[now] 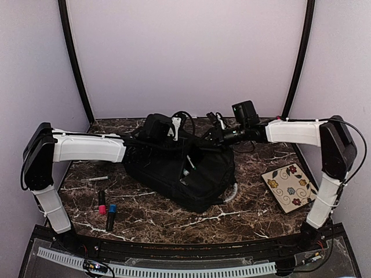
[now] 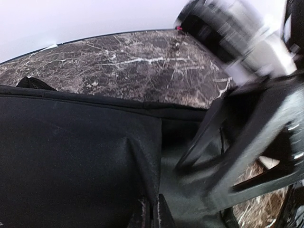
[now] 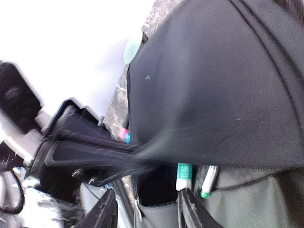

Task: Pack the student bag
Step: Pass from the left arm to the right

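The student bag (image 1: 194,174), a big black backpack, lies in the middle of the table with its top flap lifted. My left gripper (image 1: 168,136) is near the middle of the bag. In the left wrist view it (image 2: 153,211) is shut on a fold of the black bag fabric (image 2: 71,156). My right gripper (image 1: 210,139) hovers over the bag's far edge. Its fingers stand open (image 3: 147,213) with nothing between them, just in front of the unzipped pocket (image 3: 159,187). A teal-and-white stick (image 3: 184,175) and a white pen with a green tip (image 3: 208,183) poke out of the pocket.
Two markers, one with a red cap (image 1: 101,204) and one with a blue cap (image 1: 111,216), lie on the marble table (image 1: 151,214) left of the bag. A thin pen (image 1: 95,180) lies behind them. A floral square booklet (image 1: 288,186) rests at the right.
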Robot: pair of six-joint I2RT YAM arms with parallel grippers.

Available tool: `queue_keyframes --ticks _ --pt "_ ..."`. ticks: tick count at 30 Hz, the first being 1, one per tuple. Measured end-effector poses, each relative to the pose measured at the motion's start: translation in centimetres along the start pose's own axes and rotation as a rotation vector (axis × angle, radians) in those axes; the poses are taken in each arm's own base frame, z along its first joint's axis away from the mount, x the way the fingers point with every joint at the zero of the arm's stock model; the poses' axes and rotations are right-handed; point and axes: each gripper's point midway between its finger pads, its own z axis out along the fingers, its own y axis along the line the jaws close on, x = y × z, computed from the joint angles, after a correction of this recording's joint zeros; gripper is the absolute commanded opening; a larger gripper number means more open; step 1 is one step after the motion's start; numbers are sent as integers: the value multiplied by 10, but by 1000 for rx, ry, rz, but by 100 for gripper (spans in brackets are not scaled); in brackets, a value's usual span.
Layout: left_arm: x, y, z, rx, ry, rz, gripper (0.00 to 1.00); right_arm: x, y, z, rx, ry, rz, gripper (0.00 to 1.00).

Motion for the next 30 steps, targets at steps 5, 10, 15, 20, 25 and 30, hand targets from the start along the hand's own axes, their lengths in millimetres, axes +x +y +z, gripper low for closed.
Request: queue_keyframes --ticks 5,10,15,20,25,30 --pt "2 -3 -4 19 62 78 0 -5 46 -42 75 -74 -334 44" --pt "2 -3 -6 92 112 128 0 -3 104 -74 27 -88 -668 46" --pt "3 -3 -7 127 124 184 0 15 114 -71 33 17 -833 46" --pt "9 -3 -10 154 130 208 0 13 63 -58 243 79 -932 55" --pt "15 -6 -18 191 133 205 0 -5 -5 -43 459 146 -1010 58" --pt "19 -7 -23 211 131 183 0 -4 -48 -23 501 231 -1058 59"
